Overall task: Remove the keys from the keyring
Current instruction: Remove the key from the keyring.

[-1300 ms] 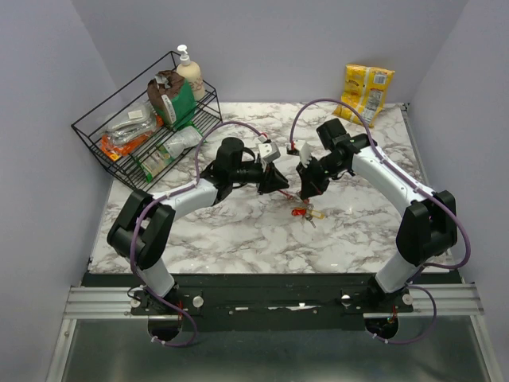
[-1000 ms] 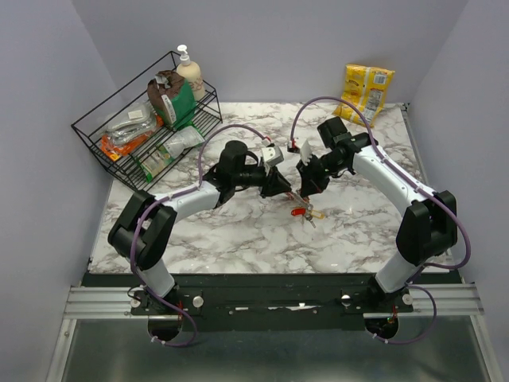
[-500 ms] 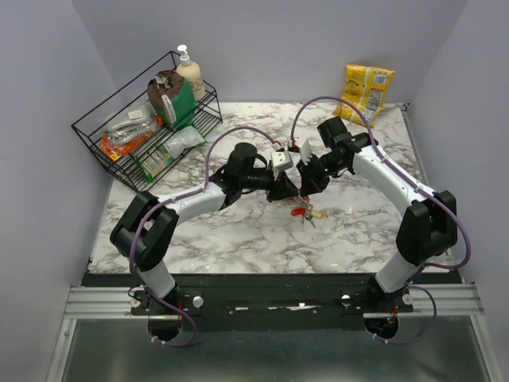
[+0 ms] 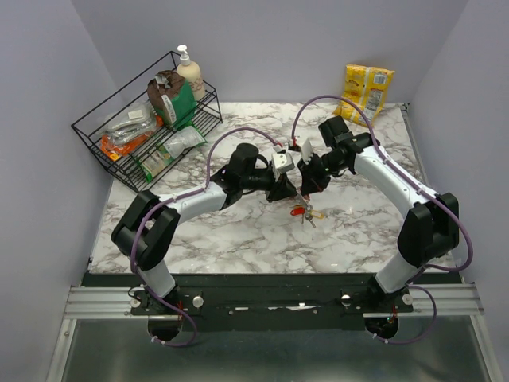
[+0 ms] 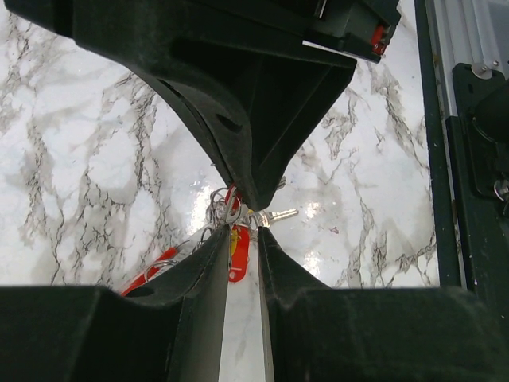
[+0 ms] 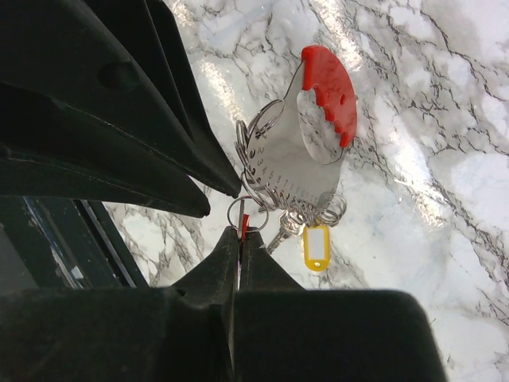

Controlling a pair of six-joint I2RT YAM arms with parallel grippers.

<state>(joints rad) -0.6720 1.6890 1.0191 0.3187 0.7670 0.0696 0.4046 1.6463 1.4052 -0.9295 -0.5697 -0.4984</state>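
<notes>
- We see the bunch of small silvery metal keys (image 4: 305, 213) near the middle of the white, grey-veined marble tabletop (image 4: 238, 235), just under the two meeting grippers.
- Its long axis runs from the gripper tips toward the near edge, leaning slightly right; the free end points at the near edge.
- In the right wrist view the bunch fans away from the pinch: a red curved plastic loop (image 6: 329, 89) with a toothed inner edge is farthest out. A flat silvery plate (image 6: 288, 173) with a row of tiny holes sits in the middle, and coiled wire rings lie along its edge.
- A yellow plastic tag (image 6: 316, 243) and one key shank lie at the side.
- The right gripper (image 6: 240, 235) is pinched tight on the small thin metal keyring (image 6: 243, 208); a red sliver sits edge-on in the nip.
- The left gripper (image 5: 242, 232) has its fingers narrowly apart, with marble and a red tag (image 5: 235, 253) showing through the gap. Its tips are right at the ring cluster.
- We cannot tell whether the low end of the bunch touches the marble.
- There is open marble toward the near edge and right edge.
- A black wire rack (image 4: 95, 131) stands at the far left corner and a yellow crinkly bag (image 4: 366, 87) at the far right corner, both well apart from the keys.
</notes>
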